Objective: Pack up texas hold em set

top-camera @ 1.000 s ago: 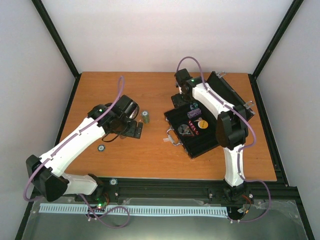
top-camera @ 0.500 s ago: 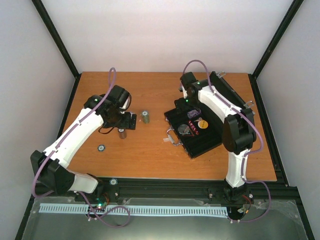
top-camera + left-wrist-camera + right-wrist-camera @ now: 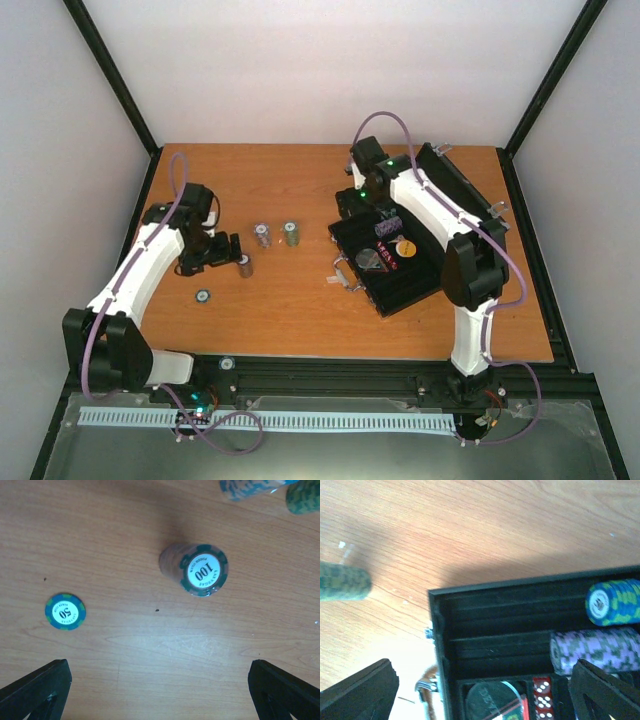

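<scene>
Orange-brown tabletop point(image 3: 300, 310), white walls point(image 3: 330, 70), black frame posts point(image 3: 110, 70). Over bare wood the left gripper point(image 3: 160, 685) hangs spread wide beside a chip stack point(image 3: 200, 570) marked 100; a lone 50 chip point(image 3: 65, 611) lies apart. Also spread, the right gripper point(image 3: 485, 690) hovers at a corner of the open black case point(image 3: 439, 630), which holds blue chips point(image 3: 612, 602), purple chips point(image 3: 595, 650) and red dice point(image 3: 542, 700), the dice cut off at the picture's edge.

Case point(image 3: 400, 285): one, right side.
Chip stacks on table point(image 3: 262, 235): three, left of the case.
Loose chip point(image 3: 202, 296): one, near left.
Chip stacks in case point(image 3: 595, 650): two, blue and purple.
Red dice point(image 3: 542, 700): number unclear.
</scene>
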`<state>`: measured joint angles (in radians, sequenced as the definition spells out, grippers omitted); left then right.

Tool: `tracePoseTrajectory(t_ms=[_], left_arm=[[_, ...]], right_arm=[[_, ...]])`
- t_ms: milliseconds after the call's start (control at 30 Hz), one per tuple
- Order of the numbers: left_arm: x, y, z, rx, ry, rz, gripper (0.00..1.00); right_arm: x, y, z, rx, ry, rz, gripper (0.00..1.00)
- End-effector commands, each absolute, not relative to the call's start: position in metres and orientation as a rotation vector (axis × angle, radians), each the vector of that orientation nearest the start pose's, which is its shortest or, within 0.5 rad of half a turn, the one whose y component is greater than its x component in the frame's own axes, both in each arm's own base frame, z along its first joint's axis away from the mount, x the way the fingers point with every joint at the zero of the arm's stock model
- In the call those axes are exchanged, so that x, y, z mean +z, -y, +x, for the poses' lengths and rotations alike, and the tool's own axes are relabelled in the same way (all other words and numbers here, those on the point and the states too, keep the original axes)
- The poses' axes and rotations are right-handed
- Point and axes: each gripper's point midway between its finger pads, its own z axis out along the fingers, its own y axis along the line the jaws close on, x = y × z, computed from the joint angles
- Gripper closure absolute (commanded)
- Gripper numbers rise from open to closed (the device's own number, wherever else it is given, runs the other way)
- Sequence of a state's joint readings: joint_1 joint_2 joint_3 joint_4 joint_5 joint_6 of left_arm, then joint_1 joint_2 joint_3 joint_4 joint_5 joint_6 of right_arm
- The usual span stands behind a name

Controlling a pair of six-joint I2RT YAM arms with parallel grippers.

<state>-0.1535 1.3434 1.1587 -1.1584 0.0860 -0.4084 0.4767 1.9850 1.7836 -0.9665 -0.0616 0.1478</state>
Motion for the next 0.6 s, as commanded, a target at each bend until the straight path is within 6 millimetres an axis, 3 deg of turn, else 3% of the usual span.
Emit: tracePoseTrajectory(t_ms=[0, 200, 433, 567], left_arm=[[0.145, 0.047, 0.259, -0.254, -2.874, -0.506, 0.00], [0.117, 0.029, 0.243, -0.194, -2.813, -0.877, 0.00], [0.093, 0.030, 0.264, -0.216, -2.775, -1.022, 0.00], [0.078, 0.018, 0.277, -0.155, -2.761, -1.077, 0.00]], right_arm=[[0.145, -0.254, 0.419, 0.315, -2.682, -0.511, 0.06], [0.142, -0.260, 0.413, 0.372, -2.664, -0.575, 0.06], [0.134, -0.254, 0.389, 0.405, -2.671, -0.620, 0.07], [0.135, -0.254, 0.376, 0.460, -2.670, -0.633, 0.08]])
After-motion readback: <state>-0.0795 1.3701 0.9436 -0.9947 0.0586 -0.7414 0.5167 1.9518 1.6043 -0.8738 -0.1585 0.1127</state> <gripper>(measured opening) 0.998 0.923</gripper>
